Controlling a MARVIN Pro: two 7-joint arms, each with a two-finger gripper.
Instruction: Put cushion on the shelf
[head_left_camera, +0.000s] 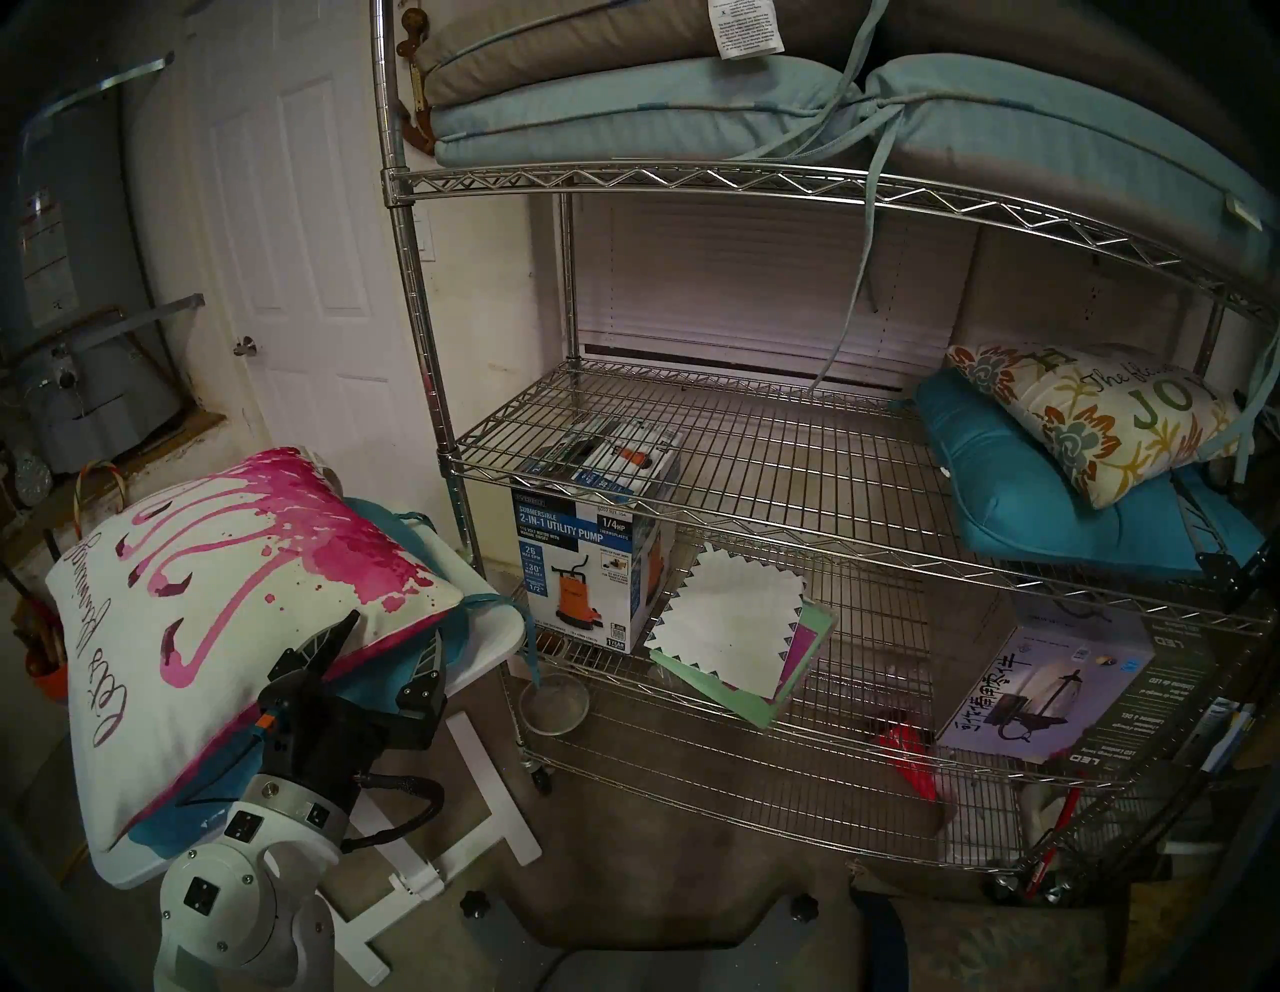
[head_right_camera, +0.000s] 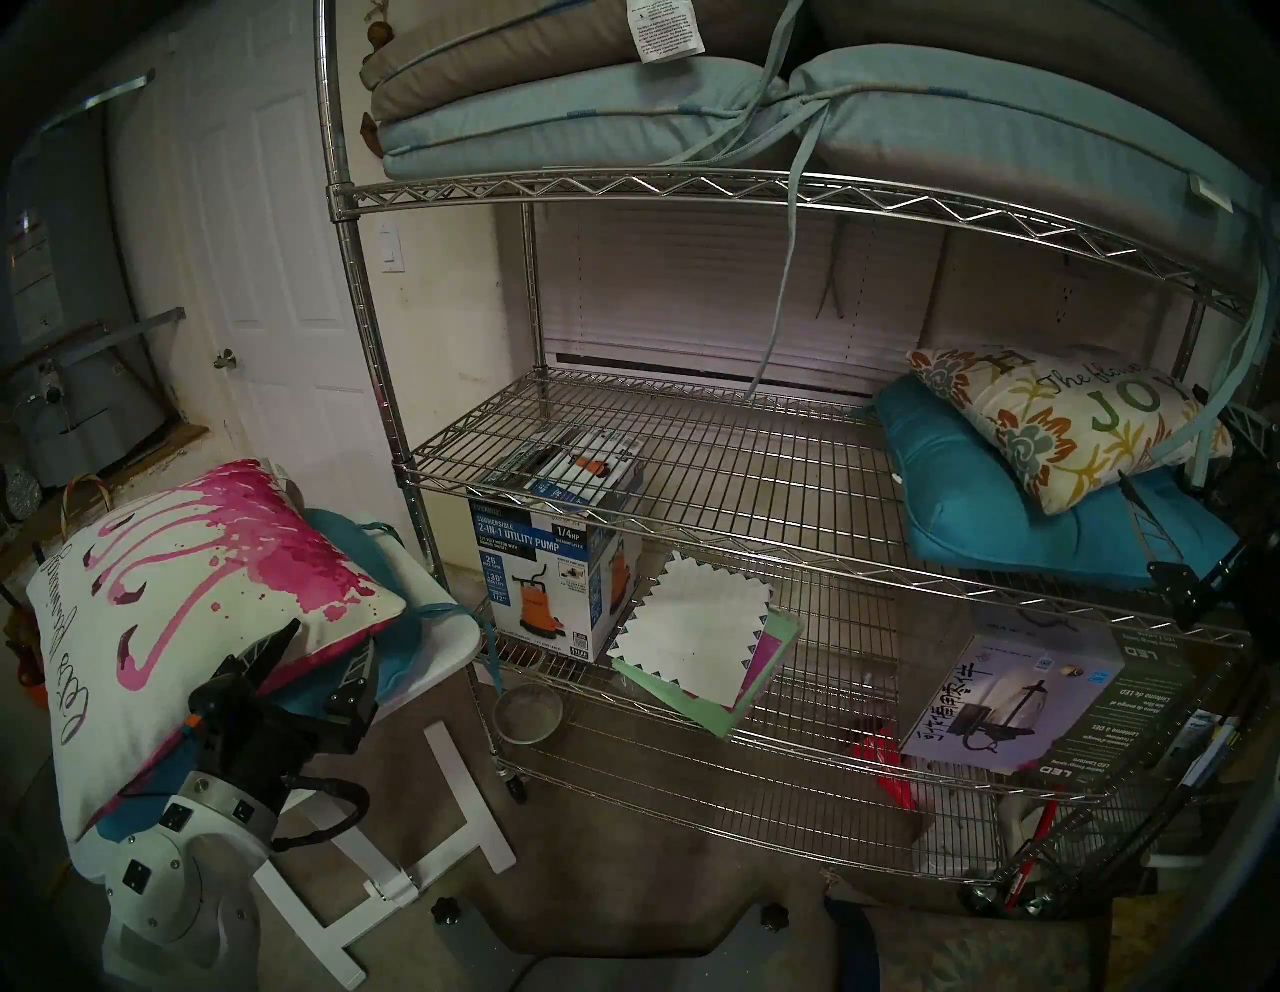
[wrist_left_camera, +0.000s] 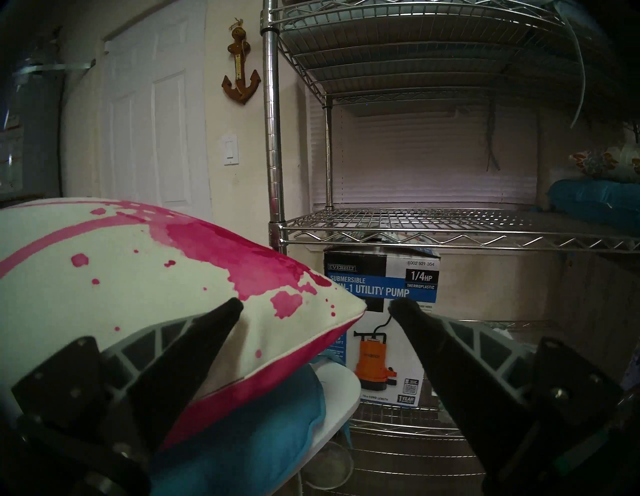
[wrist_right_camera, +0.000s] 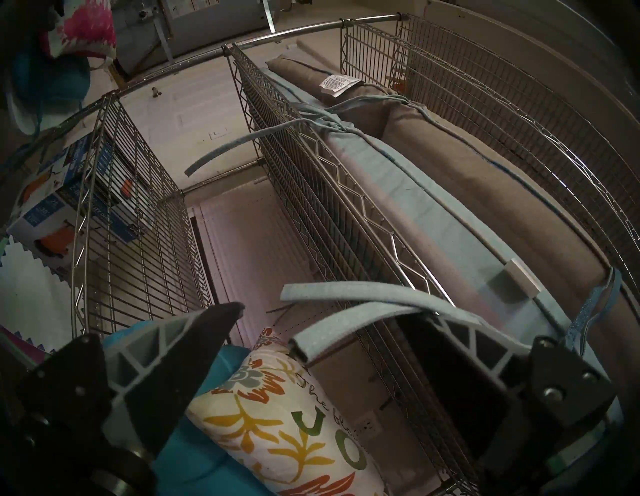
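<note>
Nearest to us, our left tool (head_left_camera: 391, 641) points level at the corner of the pink-and-white cushion (head_left_camera: 228, 596), its fingers spread wide. From the left wrist view, one finger (wrist_left_camera: 194, 350) lies in front of the cushion's white face and the other (wrist_left_camera: 446, 350) stands clear of the corner (wrist_left_camera: 360, 308), off to its side; we cannot tell whether either finger touches the fabric.

The cushion lies tilted on a teal cushion (head_left_camera: 454, 648), and both rest on the small white folding surface (head_left_camera: 488, 634) just beside the shelf's front left post. It is a plump square pillow, white on top with a splashed magenta flamingo print, cursive lettering along one edge, and a pink underside with white piping.

Farther on stands the shelf (head_left_camera: 762, 443), a chrome wire rack with zigzag-trimmed edges. Its middle tier is bare on the left; at the right end a floral cushion (head_left_camera: 1101, 415) leans on a second teal cushion (head_left_camera: 1039, 506). Below sit a utility pump box (head_left_camera: 589, 554) and a lantern box (head_left_camera: 1039, 693).

Our right tool (wrist_right_camera: 346, 318) is spread too, holding nothing, by the floral and teal cushions at the middle tier's right end, with tie straps from the blue-grey pads (wrist_right_camera: 450, 221) above draped across it.
</note>
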